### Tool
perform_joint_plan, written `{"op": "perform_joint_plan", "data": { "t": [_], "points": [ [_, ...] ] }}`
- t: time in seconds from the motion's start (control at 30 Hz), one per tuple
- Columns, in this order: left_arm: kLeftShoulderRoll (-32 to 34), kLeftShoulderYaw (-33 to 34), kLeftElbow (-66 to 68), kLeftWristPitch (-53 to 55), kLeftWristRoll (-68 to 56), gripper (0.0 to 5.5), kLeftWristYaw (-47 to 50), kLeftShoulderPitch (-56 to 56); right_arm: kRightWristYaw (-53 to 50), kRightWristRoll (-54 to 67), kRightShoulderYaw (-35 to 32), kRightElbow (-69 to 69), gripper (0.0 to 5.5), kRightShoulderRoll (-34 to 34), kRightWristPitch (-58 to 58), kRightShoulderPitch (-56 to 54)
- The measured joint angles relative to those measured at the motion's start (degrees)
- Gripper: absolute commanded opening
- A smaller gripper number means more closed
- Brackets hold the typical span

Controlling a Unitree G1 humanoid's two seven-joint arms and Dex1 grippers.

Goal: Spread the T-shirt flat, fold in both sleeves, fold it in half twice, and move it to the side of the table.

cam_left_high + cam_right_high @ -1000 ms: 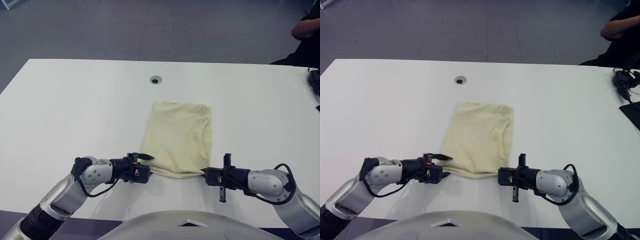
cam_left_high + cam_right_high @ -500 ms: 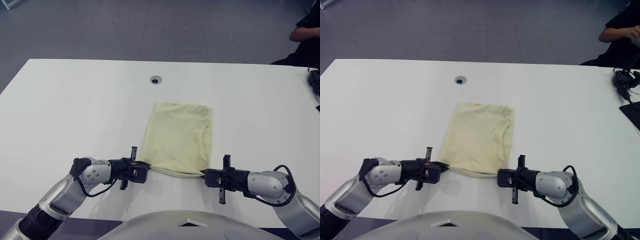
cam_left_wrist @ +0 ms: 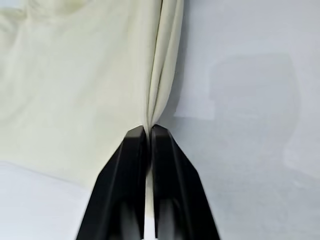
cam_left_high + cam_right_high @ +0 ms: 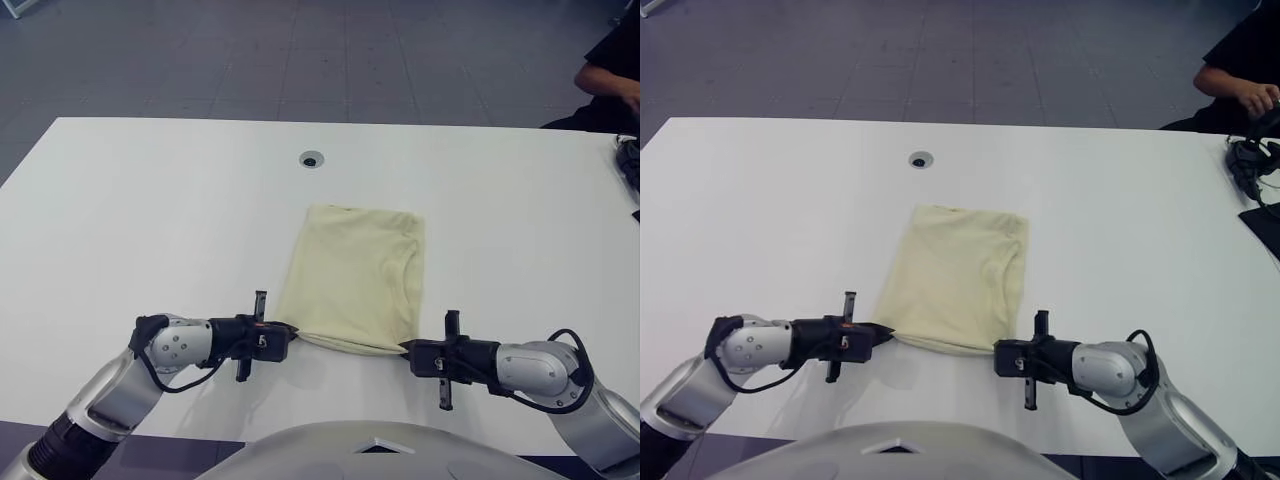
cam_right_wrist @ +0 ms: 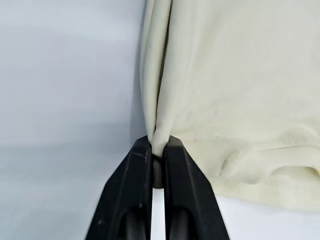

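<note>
A pale yellow T-shirt [image 4: 355,270] lies folded into a narrow rectangle in the middle of the white table [image 4: 150,220]. My left gripper [image 4: 291,331] is shut on the shirt's near left corner [image 3: 150,117]. My right gripper [image 4: 405,347] is shut on the near right corner [image 5: 157,135]. Both pinched corners are bunched between the black fingers [image 3: 132,150], and the near hem sags slightly between them. The far edge of the shirt rests flat on the table.
A round cable hole [image 4: 312,159] sits in the table beyond the shirt. Dark items [image 4: 1245,165] lie at the table's far right edge, where a person's arm [image 4: 1230,85] is. Wide bare table surface spreads to the left and right of the shirt.
My left gripper has closed on the shirt's near left corner, drawing back slightly to the left. The right gripper has kept its hold in place.
</note>
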Motion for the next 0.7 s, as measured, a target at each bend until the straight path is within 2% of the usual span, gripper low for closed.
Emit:
{"op": "perform_joint_plan", "data": {
  "t": [0.27,0.47,0.7],
  "points": [
    [5.2,7.7,-9.9,0.2,-13.7,0.0,-5.9,8.8,10.9,11.9,-14.6,2.0,0.09,-7.4,-12.3,2.2],
    [7.1,14.4,-16.2,1.6,-19.6,0.0,-7.0,15.7,16.3,19.5,-19.7,-0.2,0.09,-9.5,-12.7,1.9],
    [8.5,24.2,-19.6,2.0,-26.0,0.0,-10.8,21.2,21.5,25.4,-27.5,-6.7,0.09,-10.9,-9.3,8.9]
  ]
}}
